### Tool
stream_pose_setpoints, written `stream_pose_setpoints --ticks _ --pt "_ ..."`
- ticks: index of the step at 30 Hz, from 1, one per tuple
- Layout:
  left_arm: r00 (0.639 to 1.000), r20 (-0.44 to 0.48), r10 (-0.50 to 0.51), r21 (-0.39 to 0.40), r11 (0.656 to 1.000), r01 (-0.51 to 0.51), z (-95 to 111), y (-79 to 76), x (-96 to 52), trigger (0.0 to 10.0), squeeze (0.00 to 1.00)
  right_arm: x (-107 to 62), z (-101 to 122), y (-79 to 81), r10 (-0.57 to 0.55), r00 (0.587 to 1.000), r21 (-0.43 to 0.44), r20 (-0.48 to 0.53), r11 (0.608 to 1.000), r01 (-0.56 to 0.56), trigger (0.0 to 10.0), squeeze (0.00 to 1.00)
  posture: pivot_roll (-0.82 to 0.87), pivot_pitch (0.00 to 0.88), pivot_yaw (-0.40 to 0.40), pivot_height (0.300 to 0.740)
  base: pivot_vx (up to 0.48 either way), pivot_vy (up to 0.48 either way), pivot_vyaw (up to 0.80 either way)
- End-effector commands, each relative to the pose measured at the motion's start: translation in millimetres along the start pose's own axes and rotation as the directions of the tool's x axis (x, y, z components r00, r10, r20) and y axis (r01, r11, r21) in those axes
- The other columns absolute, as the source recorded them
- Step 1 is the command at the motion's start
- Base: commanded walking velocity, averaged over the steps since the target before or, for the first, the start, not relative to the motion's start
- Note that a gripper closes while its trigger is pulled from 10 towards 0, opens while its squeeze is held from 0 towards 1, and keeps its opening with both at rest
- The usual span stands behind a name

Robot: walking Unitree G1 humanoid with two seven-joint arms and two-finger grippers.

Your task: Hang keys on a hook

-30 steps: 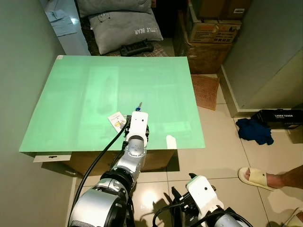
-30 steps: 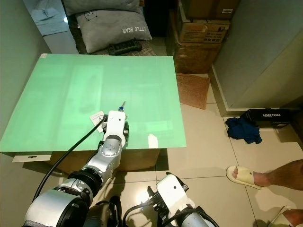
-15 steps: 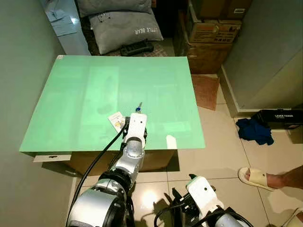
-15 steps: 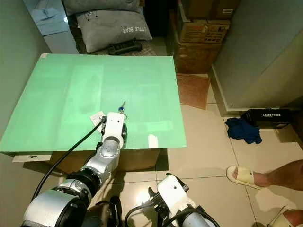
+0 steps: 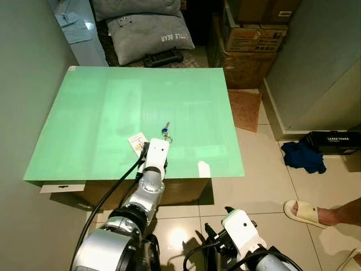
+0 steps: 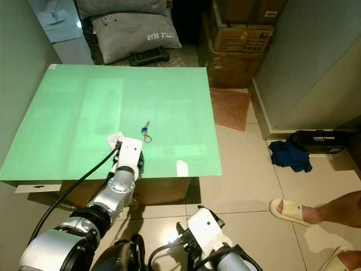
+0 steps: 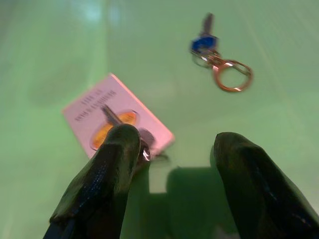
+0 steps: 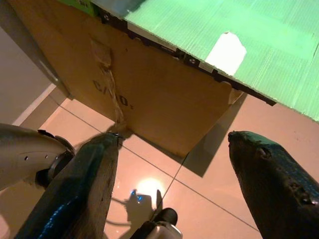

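Blue-capped, the small key on its copper-coloured ring [image 7: 219,59] lies flat on the pale green board surface [image 5: 101,107], free of any grip. At its 8 o'clock, just beside it, lies a white card tag with an orange oval print [image 7: 115,116], and a second small metal key seems to rest on that tag near its edge, though I cannot tell how it is attached.

My left pincer [image 7: 172,149] hangs low over the surface at the key's 6 o'clock, near the front edge, its two black fingers spread apart with nothing between them; one fingertip [image 7: 119,144] overlaps the tag's corner. My right pincer [image 8: 169,169] hangs idle out in front of the board, above its height, fingers apart too, facing the brown cardboard box [image 8: 149,94] that carries the board.

No hook is anywhere I can make out, so finding one comes after the pickup. As I judge it, the risk is in the grasp: the ring lies flat and thin, so my fingers may skid over it, push it across the smooth board, or pinch the tag instead. Coming in off-line would cause that.
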State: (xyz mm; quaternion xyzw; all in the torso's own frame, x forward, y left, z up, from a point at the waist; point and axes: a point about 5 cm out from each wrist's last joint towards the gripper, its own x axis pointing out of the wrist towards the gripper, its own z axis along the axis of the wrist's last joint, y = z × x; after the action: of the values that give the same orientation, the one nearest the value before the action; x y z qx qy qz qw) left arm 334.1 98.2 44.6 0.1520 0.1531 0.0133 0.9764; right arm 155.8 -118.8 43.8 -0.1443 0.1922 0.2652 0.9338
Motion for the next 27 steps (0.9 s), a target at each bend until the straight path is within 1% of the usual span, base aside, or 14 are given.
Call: stream_pose_setpoints --ticks 1,3,5,6,10,11,15,16,18,19,20,23,26,27 --pt "1.0 0.001 -0.008 0.013 1.0 0.008 -6 0.0 -2.6 10.0 0.0 -3.8 -7 2.1 0.014 1.0 0.011 -0.026 1.0 -0.014 10.0 0.0 -0.24 0.252 -0.007 0.74 0.0 0.0 0.0" --pt "1.0 0.004 -0.012 0.008 1.0 0.012 -6 -0.8 -2.7 10.0 0.0 -4.5 -8 2.5 0.016 0.999 0.011 -0.027 1.0 -0.016 10.0 0.0 -0.23 0.254 -0.01 0.74 0.0 0.0 0.0" --pt "0.999 0.024 -0.025 -0.004 1.0 0.026 0 -7.1 -3.2 10.0 0.0 -5.4 -8 3.6 0.02 0.999 0.01 -0.028 1.0 -0.02 10.0 0.0 -0.24 0.255 -0.013 0.74 0.0 0.0 0.0" --pt "0.999 0.024 -0.025 -0.004 1.0 0.026 0 -7.1 -3.2 10.0 0.0 -5.4 -8 3.6 0.02 0.999 0.01 -0.028 1.0 -0.02 10.0 0.0 -0.24 0.255 -0.013 0.74 0.0 0.0 0.0" --pt "0.997 0.053 -0.05 -0.037 0.998 0.052 13 -19.0 -4.0 10.0 0.0 -6.2 -9 3.5 0.022 0.999 0.009 -0.029 1.0 -0.022 10.0 0.0 -0.24 0.257 -0.012 0.74 0.0 0.0 0.0" --pt "0.996 0.064 -0.061 -0.051 0.997 0.064 18 -25.1 -4.8 10.0 0.0 -7.0 -9 3.6 0.021 0.999 0.009 -0.031 1.0 -0.021 10.0 0.0 -0.24 0.258 -0.012 0.74 0.0 0.0 0.0" --pt "0.994 0.07 -0.084 -0.076 0.993 0.09 26 -38.7 -7.7 10.0 0.0 -8.2 -10 4.0 0.023 0.999 0.009 -0.035 1.0 -0.023 10.0 0.0 -0.24 0.258 -0.012 0.74 0.0 0.0 0.0" --pt "0.993 0.074 -0.097 -0.078 0.992 0.102 28 -43.1 -8.8 10.0 0.0 -8.4 -10 4.2 0.024 0.999 0.008 -0.036 1.0 -0.024 10.0 0.0 -0.24 0.258 -0.012 0.74 0.0 0.0 0.0" --pt "0.988 0.094 -0.121 -0.048 0.991 0.125 33 -52.5 -11.4 10.0 0.0 -8.1 -10 4.5 0.027 0.999 0.008 -0.038 1.0 -0.026 10.0 0.0 -0.24 0.259 -0.012 0.74 0.0 0.0 0.0" --pt "0.988 0.09 -0.126 -0.043 0.991 0.131 33 -54.4 -11.8 10.0 0.0 -8.1 -10 4.4 0.027 0.999 0.007 -0.038 1.0 -0.026 10.0 0.0 -0.24 0.26 -0.013 0.74 0.0 0.0 0.0" --pt "0.988 0.09 -0.126 -0.043 0.991 0.131 33 -54.4 -11.8 10.0 0.0 -8.1 -10 4.4 0.027 0.999 0.007 -0.038 1.0 -0.026 10.0 0.0 -0.24 0.26 -0.013 0.74 0.0 0.0 0.0" --pt "0.99 0.042 -0.134 -0.04 0.99 0.135 28 -54.9 -11.5 10.0 0.0 -8.0 -10 4.2 0.027 0.999 0.006 -0.039 1.0 -0.026 10.0 0.0 -0.24 0.26 -0.013 0.74 0.0 0.0 0.0" --pt "0.996 -0.032 -0.088 -0.059 0.995 0.086 17 -39.3 -5.8 10.0 0.0 -8.6 -11 4.1 0.024 0.999 0.006 -0.046 1.0 -0.024 10.0 0.0 -0.25 0.263 -0.009 0.74 0.0 0.0 0.0" --pt "0.996 -0.032 -0.088 -0.059 0.995 0.086 17 -39.3 -5.8 10.0 0.0 -8.6 -11 4.1 0.024 0.999 0.006 -0.046 1.0 -0.024 10.0 0.0 -0.25 0.263 -0.009 0.74 0.0 0.0 0.0"
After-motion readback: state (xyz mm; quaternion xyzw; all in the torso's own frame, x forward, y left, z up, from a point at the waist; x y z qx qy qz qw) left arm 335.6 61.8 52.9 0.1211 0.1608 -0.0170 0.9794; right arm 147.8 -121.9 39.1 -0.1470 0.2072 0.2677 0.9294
